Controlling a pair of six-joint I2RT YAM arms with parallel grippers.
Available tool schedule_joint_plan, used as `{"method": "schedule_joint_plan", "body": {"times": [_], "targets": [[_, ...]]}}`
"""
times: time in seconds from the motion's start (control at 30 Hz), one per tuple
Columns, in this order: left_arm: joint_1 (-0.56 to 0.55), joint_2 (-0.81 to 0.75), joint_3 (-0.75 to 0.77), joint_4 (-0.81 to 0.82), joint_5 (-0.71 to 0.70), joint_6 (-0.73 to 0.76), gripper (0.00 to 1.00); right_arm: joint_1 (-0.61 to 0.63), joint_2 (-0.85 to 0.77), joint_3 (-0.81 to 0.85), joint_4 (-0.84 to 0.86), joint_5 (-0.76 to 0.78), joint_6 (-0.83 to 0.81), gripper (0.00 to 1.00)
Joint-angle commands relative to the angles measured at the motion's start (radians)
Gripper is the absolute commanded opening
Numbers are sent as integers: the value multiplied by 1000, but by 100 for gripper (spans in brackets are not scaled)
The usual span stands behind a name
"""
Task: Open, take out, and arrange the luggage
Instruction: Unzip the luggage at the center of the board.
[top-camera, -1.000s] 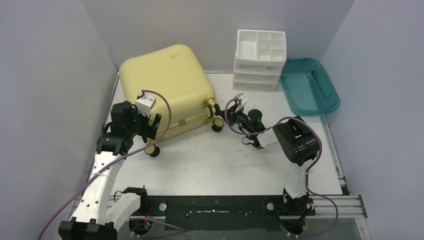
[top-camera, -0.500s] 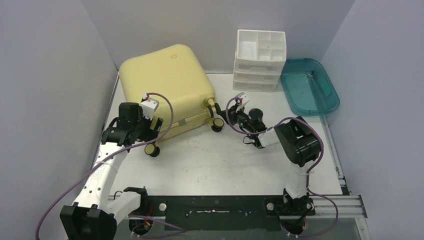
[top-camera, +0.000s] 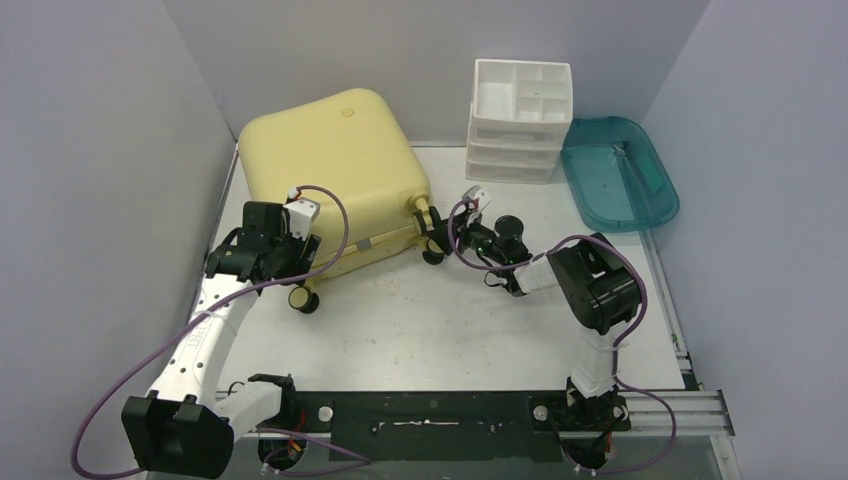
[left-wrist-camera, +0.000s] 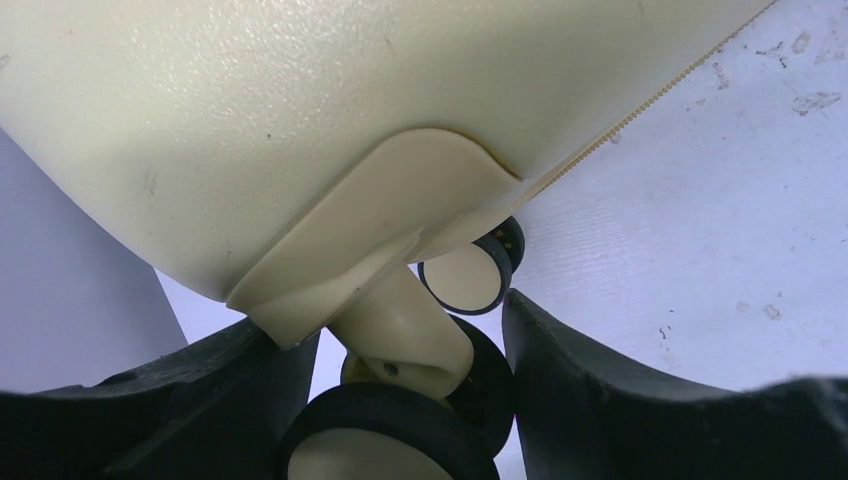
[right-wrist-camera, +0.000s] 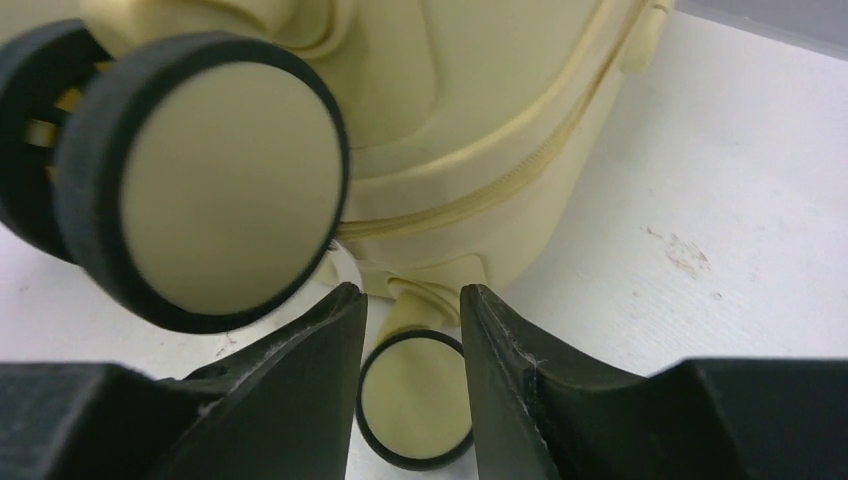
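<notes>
The luggage (top-camera: 335, 165) is a large pale-yellow hard shell lying closed at the back left of the table. My left gripper (top-camera: 298, 280) is at its near-left corner. In the left wrist view the gripper (left-wrist-camera: 405, 330) has closed round the caster there. The right finger (left-wrist-camera: 600, 400) touches the black wheel (left-wrist-camera: 490, 370), and the left finger (left-wrist-camera: 200, 400) sits under the corner housing. My right gripper (top-camera: 432, 237) is at the near-right wheels (top-camera: 432, 255). In the right wrist view the gripper (right-wrist-camera: 408, 300) is open with a narrow gap and holds nothing. A big wheel (right-wrist-camera: 215, 185) is up left.
A white drawer organizer (top-camera: 520, 120) stands at the back, right of the luggage. A teal tray (top-camera: 620, 170) lies beside it at the back right. Grey walls close in the left, back and right sides. The arm bases sit on a black rail (top-camera: 430, 415).
My left gripper has dropped forward onto the near-left caster and its jaws have narrowed round it. My right gripper has opened a little and edged left toward the right wheels.
</notes>
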Motion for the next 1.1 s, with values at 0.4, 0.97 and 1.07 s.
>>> {"method": "schedule_joint_plan", "body": {"times": [0.4,0.97,1.07], "targets": [[-9,-29,23,36,67,33,29,74,60,120,82,-59,-7,45],[-9,-42,18,49,85,27,15,38,85,124,205,-92,115,0],[-10,-47,17,48,81,29,14,11,89,115,226,-124,140,0]]}}
